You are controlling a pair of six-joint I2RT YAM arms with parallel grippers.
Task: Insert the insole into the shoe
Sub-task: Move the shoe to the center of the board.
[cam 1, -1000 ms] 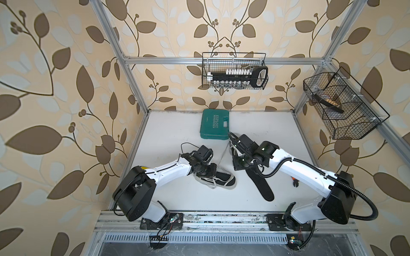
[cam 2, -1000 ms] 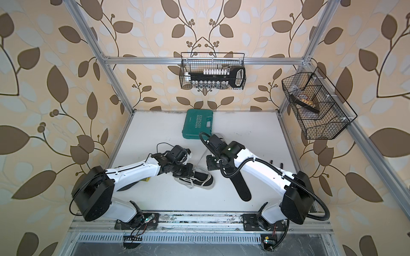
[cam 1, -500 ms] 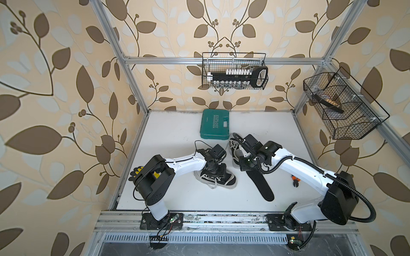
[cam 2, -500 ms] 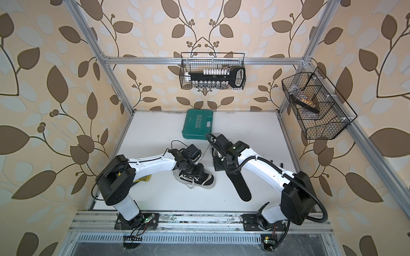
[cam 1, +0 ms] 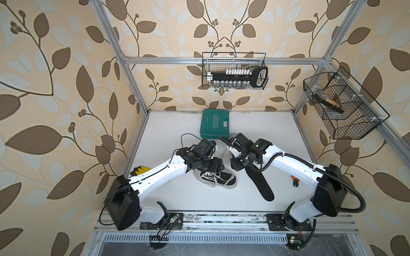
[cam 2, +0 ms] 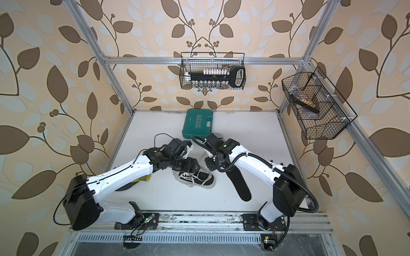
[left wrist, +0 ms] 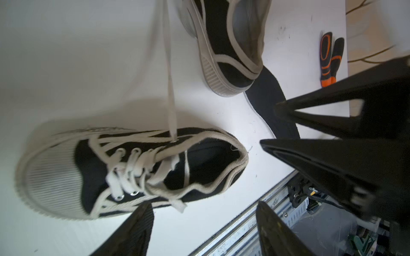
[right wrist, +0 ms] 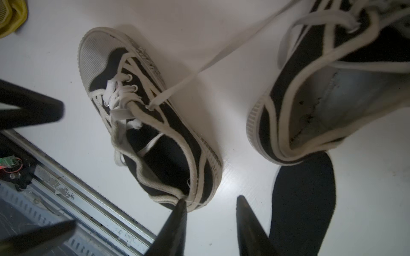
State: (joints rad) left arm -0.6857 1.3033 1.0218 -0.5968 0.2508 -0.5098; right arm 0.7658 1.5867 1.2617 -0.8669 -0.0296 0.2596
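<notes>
White table (cam 1: 266,133) w/ 2 robot arms reaching in from its front edge and meeting near the centre. Left gripper (left wrist: 203,204) is hanging just above the near shoe (left wrist: 133,170), jaws standing wide apart and gripping nothing. Right gripper (right wrist: 210,198) is hanging by that shoe's heel, jaws partly apart w/ nothing btwn them. One fingertip (right wrist: 179,208) is lining up w/ the heel rim; contact unclear.

Back-wall basket (cam 1: 206,84) is holding a black tool rack (cam 1: 235,74) w/ white pieces. Right-wall basket (cam 1: 355,124) is holding a dark item, unclear what. Green case (cam 1: 214,124) is lying shut at mid back edge.

Near shoe, dark inside, is lying toe toward the left edge. Far shoe (right wrist: 332,88), pale grey inside, is pointing toe toward the back edge, heel overlapping one end of the insole (cam 1: 259,186). Insole is lying flat, front-right of centre, long axis running from that heel toward the front edge, angled slightly right.

Yellow gloves (cam 1: 142,170) are lying near the left edge, orange-handled pliers (cam 1: 295,181) near the right edge.
</notes>
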